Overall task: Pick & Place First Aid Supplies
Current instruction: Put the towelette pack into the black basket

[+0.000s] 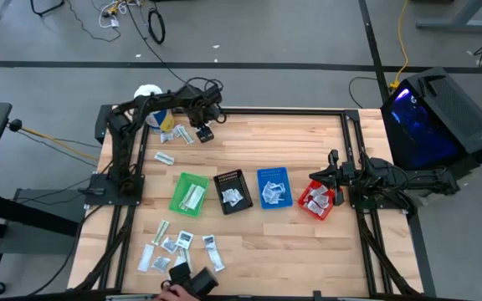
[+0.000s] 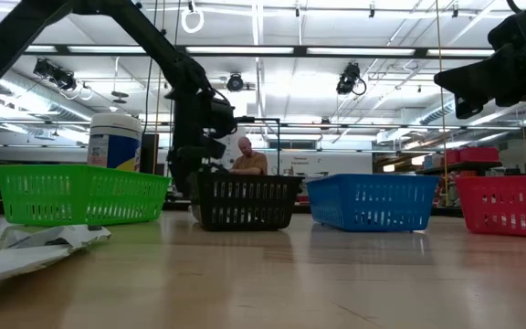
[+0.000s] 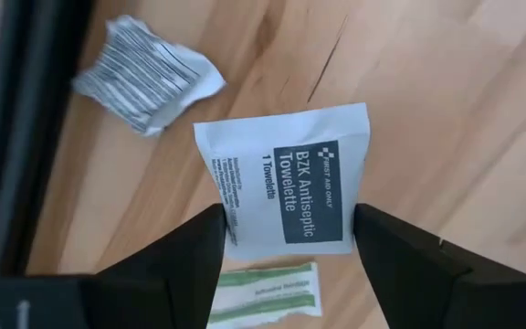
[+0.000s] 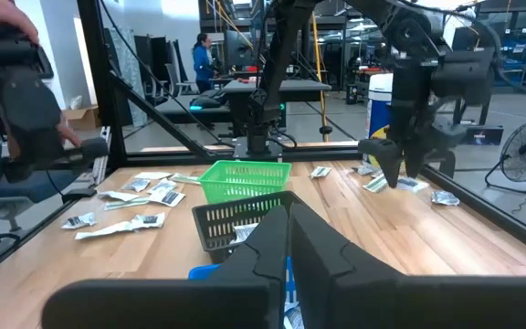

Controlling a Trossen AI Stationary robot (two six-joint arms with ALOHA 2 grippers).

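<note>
Desk of pale wood (image 1: 249, 242) seen from above: my left hand (image 1: 203, 132) hovers at its far left corner over scattered first aid sachets (image 1: 172, 136), while more flat packets (image 1: 179, 247) lie at the near edge. Four small plastic bins sit in a row, green (image 1: 189, 193), black (image 1: 233, 191), blue (image 1: 274, 187) and red (image 1: 318, 201); my right hand (image 1: 331, 194) waits above the red one.

Low view: the white cylindrical tub (image 2: 114, 141) stands behind the green bin.

Left wrist view: my fingers (image 3: 167, 270) hold a white antiseptic towelette sachet (image 3: 286, 178) between them.

Right wrist view: my right fingers (image 4: 281, 242) are pressed together.
</note>
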